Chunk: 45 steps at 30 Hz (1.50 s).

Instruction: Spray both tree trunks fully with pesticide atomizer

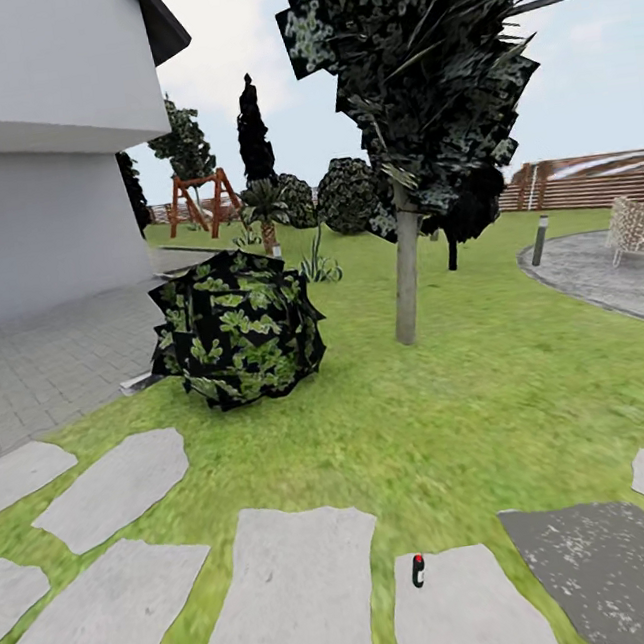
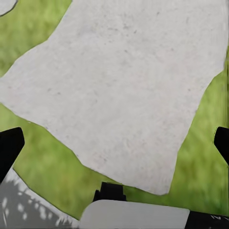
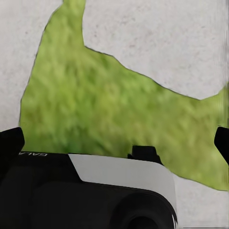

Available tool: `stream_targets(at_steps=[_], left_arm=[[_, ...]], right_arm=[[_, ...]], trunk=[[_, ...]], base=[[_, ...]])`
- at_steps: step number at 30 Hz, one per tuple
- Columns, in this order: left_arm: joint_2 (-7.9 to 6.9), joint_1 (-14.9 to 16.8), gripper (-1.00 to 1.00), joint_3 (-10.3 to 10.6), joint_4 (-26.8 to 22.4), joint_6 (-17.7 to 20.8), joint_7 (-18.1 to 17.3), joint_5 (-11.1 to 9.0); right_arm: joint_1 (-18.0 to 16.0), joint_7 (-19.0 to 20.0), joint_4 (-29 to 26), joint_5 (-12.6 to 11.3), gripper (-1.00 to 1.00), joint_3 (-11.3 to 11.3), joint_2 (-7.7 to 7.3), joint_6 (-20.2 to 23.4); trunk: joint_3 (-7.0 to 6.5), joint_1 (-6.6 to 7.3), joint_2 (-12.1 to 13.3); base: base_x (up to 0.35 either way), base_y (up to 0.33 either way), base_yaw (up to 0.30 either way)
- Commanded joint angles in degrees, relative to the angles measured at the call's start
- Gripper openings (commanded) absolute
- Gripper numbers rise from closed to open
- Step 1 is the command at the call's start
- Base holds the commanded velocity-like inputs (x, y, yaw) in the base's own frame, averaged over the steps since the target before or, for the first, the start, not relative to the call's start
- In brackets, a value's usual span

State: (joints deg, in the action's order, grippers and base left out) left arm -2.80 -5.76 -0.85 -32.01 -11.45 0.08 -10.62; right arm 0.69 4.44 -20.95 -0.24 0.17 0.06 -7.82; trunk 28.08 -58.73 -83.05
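The pesticide atomizer (image 1: 418,570), a tiny black bottle with a red tip, lies on a grey stepping stone (image 1: 464,617) low in the head view. Across the lawn stands a tree (image 1: 421,58) with a straight grey-brown trunk (image 1: 406,271) and a dark leafy canopy. In the left wrist view my left gripper (image 2: 117,142) hangs open over a pale stone and grass, its black fingertips (image 2: 10,145) far apart with nothing between them. My right gripper (image 3: 117,142) is likewise open above a patch of grass between stones.
A round leafy bush (image 1: 237,327) sits left of the trunk. The grey house wall (image 1: 38,145) and paved terrace (image 1: 45,366) lie to the left. A round patio (image 1: 608,272) with a bollard lamp (image 1: 541,240) and wicker chair (image 1: 641,227) is right; fence (image 1: 587,181) and playset (image 1: 201,201) stand behind.
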Motion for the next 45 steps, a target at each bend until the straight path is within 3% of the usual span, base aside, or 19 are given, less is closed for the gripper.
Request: stream_targets(at_steps=[1,11,19,27,45], left_arm=[[-0.01,0.0,1.00,0.0,-0.1,-0.1,0.0,-0.4],[-0.01,0.0,1.00,0.0,-0.1,-0.1,0.0,-0.4],[-0.01,0.0,1.00,0.0,-0.1,-0.1,0.0,-0.4],[-0.01,0.0,1.00,0.0,-0.1,-0.1,0.0,-0.4],[-0.01,0.0,1.00,0.0,-0.1,-0.1,0.0,-0.4]], right_arm=[[0.0,0.1,-0.1,0.0,1.00,0.0,0.00,-0.1],[0.0,0.1,-0.1,0.0,1.00,0.0,-0.03,-0.1],[0.0,0.1,-0.1,0.0,1.00,0.0,-0.13,-0.1],[0.0,0.1,-0.1,0.0,1.00,0.0,-0.13,-0.1],[0.0,0.2,-0.1,0.0,1.00,0.0,-0.15,-0.1]], trunk=[[0.04,0.00,0.0],[0.05,0.00,0.0],[0.07,0.00,0.0],[0.07,0.00,0.0],[0.08,0.00,0.0]], base=[[0.006,0.006,-0.299],[0.002,0.002,-0.294],[0.036,0.000,-0.088],[0.293,0.037,-0.065],[0.273,0.195,-0.286]])
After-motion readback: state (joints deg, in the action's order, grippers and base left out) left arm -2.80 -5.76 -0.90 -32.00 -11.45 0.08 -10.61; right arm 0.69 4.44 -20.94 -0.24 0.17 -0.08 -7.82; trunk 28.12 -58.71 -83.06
